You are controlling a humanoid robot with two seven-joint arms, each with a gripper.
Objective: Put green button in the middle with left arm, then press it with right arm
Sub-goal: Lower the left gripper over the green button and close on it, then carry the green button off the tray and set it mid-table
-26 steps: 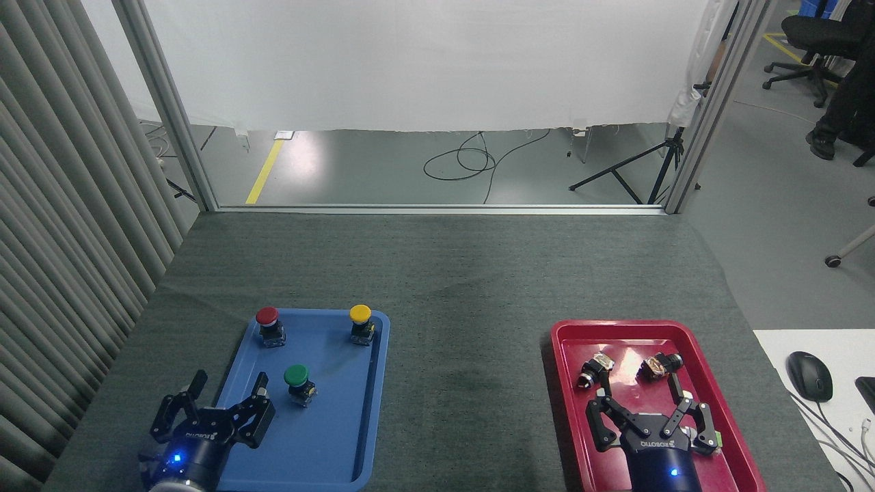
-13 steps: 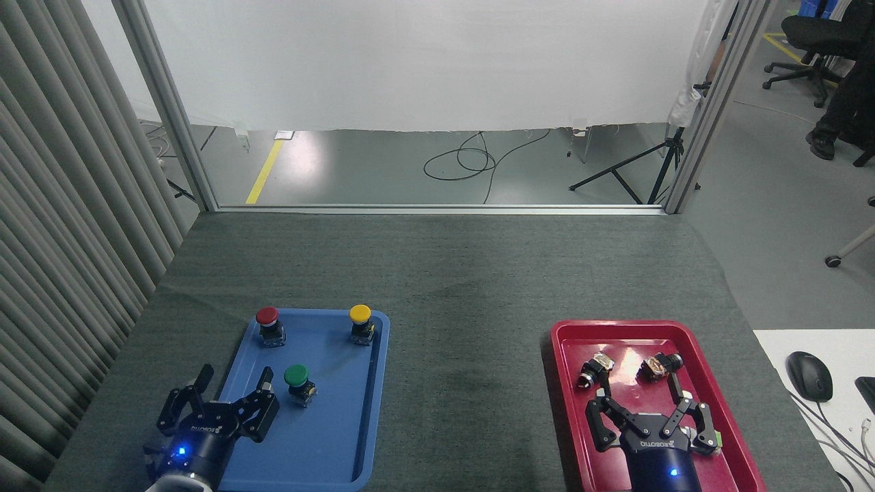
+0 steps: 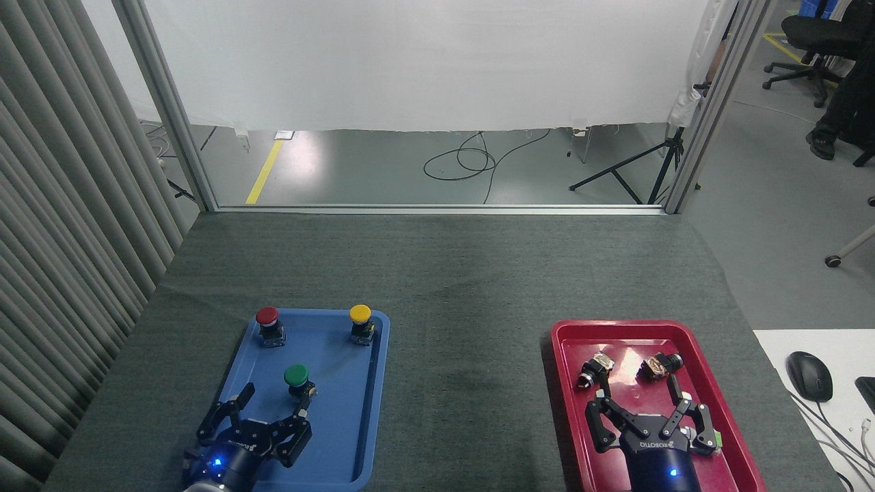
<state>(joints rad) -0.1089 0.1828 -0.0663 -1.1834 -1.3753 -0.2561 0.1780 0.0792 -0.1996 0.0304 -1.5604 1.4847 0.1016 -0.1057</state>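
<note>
The green button (image 3: 297, 378) stands upright in the blue tray (image 3: 335, 424), near its middle. My left gripper (image 3: 274, 400) is open just below and left of it, over the tray's near half; its right fingertip (image 3: 303, 403) is right by the button's base. Between the two trays lies the middle (image 3: 468, 383), bare dark cloth with a faint darker patch. My right gripper (image 3: 639, 392) is open over the red tray (image 3: 567, 410), nothing between its fingers.
A red button (image 3: 268, 323) and a yellow button (image 3: 361, 321) stand at the blue tray's far end. Two small dark parts (image 3: 591, 369) (image 3: 660, 365) lie in the red tray. A computer mouse (image 3: 809, 375) rests on a white desk to the right.
My left gripper has moved right and down, from the blue tray's left edge to just below the green button. The right arm and the buttons have not moved.
</note>
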